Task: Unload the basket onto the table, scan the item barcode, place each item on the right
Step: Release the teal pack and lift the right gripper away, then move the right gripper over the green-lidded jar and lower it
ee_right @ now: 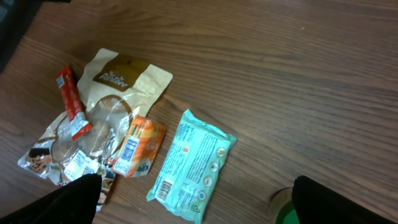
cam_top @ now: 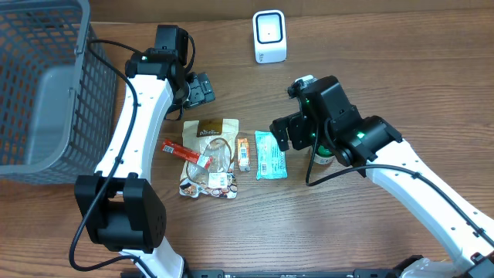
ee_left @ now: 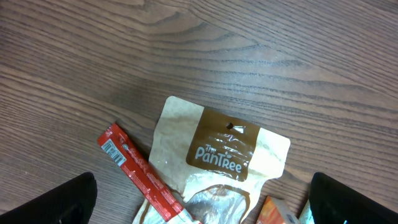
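A brown wood-grain table [cam_top: 370,69] is seen beneath 2 white arms; nothing of the room beyond it is shown. A grey mesh basket [cam_top: 31,54] is set at the table's left edge and is cut off by the frame. A white scanner [cam_top: 269,35] is stood at the far middle of the table, well apart from the goods.

4 flat items are laid together in the middle. A beige and brown pouch [cam_top: 212,147] marked "PanTree" is crossed on its left side by a red stick pack [cam_top: 185,152]. A small orange packet [cam_top: 243,153] is laid at its right edge, and a teal packet [cam_top: 270,154] just beside that. Barcodes are shown face up on the stick, the orange packet and the teal packet. Which item is meant for scanning cannot be told. The pouch's clear lower part is crumpled and its print is too small to be read. A green-topped container [cam_top: 322,157] is largely hidden under the right arm; its kind cannot be made out.

The left gripper [cam_top: 202,89] is held just beyond the pouch, fingers [ee_left: 56,202] spread wide and empty. The right gripper [cam_top: 282,133] is held just right of the teal packet, fingers [ee_right: 56,202] likewise spread, nothing between them.
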You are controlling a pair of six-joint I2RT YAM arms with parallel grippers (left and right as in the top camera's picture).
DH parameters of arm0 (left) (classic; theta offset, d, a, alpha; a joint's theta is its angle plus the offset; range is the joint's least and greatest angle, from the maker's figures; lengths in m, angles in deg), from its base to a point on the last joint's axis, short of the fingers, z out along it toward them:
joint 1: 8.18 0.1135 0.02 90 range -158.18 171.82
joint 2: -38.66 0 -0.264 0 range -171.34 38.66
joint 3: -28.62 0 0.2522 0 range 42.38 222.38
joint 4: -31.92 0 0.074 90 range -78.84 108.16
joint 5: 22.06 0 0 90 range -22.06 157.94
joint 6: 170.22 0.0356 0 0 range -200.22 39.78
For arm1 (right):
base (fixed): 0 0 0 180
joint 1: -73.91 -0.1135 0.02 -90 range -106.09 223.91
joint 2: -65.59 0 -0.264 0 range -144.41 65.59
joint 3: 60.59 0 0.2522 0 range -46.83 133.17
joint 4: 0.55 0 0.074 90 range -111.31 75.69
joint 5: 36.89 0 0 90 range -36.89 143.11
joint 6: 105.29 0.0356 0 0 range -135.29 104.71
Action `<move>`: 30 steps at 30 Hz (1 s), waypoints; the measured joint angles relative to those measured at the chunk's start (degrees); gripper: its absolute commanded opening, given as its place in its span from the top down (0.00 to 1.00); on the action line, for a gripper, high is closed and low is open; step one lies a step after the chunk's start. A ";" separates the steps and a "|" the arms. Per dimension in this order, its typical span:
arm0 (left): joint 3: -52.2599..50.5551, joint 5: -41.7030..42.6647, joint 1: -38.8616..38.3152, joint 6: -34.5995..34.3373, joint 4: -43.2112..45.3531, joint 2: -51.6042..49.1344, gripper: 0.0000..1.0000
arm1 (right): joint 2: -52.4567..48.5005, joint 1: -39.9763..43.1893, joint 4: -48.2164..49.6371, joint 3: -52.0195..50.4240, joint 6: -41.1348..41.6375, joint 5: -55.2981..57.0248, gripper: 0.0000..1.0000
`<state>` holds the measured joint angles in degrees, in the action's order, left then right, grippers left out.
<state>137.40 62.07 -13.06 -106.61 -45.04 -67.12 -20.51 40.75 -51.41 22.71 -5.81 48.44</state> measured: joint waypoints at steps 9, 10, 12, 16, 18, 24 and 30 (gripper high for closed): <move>0.00 0.00 0.00 0.00 0.00 0.00 0.00 | 0.00 0.17 -0.02 0.00 0.00 -0.02 0.00; 0.00 0.02 0.00 0.00 0.00 0.00 0.00 | 0.00 0.17 -0.04 0.00 0.00 -0.04 0.00; 0.00 0.00 0.00 0.00 -0.02 0.00 0.00 | 0.00 0.17 -0.04 0.00 -0.02 -0.02 0.00; 0.00 0.00 0.00 0.00 0.00 0.00 0.00 | 0.00 0.17 0.42 0.00 -0.02 -0.04 0.00; 0.00 0.00 0.00 0.00 0.00 0.00 0.00 | 0.00 0.17 0.48 0.00 0.00 -0.02 0.00; 0.00 0.00 0.00 0.00 0.00 0.00 0.00 | 0.00 0.17 -0.81 0.00 0.04 -0.04 0.00; 0.00 0.00 0.00 0.00 -0.02 0.00 0.00 | 0.00 1.55 -2.03 0.00 3.67 1.27 0.00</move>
<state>137.40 62.07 -13.06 -106.61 -45.06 -67.12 -20.51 42.30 -53.44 22.71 -2.14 49.71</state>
